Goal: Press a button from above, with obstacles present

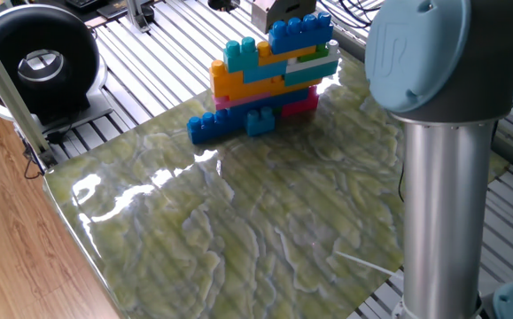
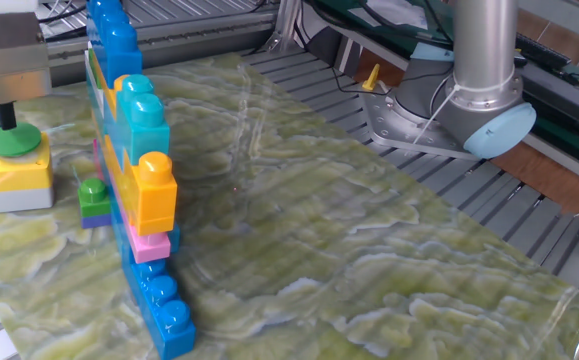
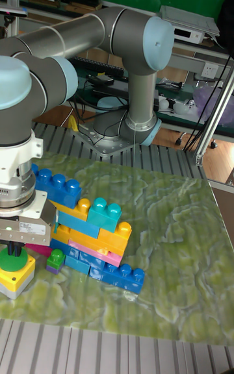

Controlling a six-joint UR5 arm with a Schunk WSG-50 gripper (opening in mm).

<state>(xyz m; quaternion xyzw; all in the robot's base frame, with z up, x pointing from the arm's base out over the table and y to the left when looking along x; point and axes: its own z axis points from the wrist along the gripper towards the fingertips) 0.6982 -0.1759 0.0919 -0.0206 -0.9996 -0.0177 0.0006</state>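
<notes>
- We see the button [image 2: 11, 139], a green disc on a yellow and grey box [image 2: 14, 175], standing near the far left edge of the marbled green surface [image 2: 369, 250] in the other fixed view.
- The hand [image 2: 6, 115] is directly above the button, and its dark tip looks to be touching the green top. The fingers are closed, and their dark ends show below the grey body.
- The brick wall [image 2: 134, 160] stands just beside the button box, between it and the rest of the surface. It stacks orange, blue, cyan, green, white and pink bricks on a low blue base row [image 2: 164, 305].
- A small green brick on a purple one [image 2: 94, 200] sits between the box and the wall.
- In the tall fixed view the hand [image 3: 14, 249] hangs over the button [image 3: 13, 260] at the lower left, with the wall [image 3: 88, 234] to its right.
- In one fixed view the wall [image 1: 274, 66] hides the button, and only the top of the hand [image 1: 278, 11] shows behind it.
- The arm's grey column [image 1: 442, 213] fills the right foreground there.
</notes>
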